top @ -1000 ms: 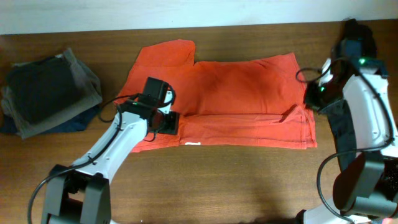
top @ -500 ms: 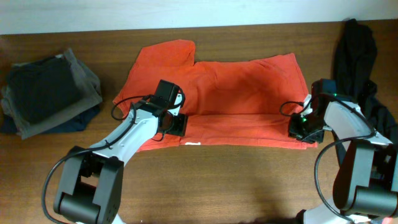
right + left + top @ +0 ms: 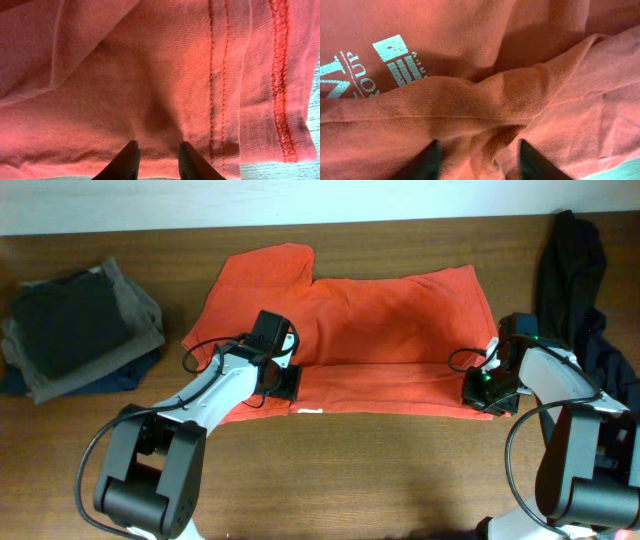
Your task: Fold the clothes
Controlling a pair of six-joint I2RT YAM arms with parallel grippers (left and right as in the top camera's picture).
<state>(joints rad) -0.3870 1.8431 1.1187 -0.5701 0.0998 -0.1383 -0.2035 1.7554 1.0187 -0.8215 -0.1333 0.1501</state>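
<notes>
Since a second ago the right arm has come down, and its right hand now sits on the lower right corner of the T-shirt. The left hand has crept a little along the shirt's folded lower band, near the left sleeve.

The red-orange T-shirt lies spread across the middle of the bench, its bottom strip doubled over. From overhead both hands are covered by their own wrists, so the fingers cannot be seen there. The left wrist view shows the left hand spread, a bunched ridge of cloth rising between the two dark fingertips; whether it grips that ridge cannot be told. Part of the white lettering shows, cut off at the frame edge and unreadable. The right wrist view shows the right hand with fingers slightly apart, tips pressed onto flat cloth beside the stitched hem.

A limp black garment hangs behind the right arm at the bench's far right corner, partly screened by it. A stack of folded dark clothes sits well apart at the left. The bench is dark brown wood; a pale wall runs along its far side.
</notes>
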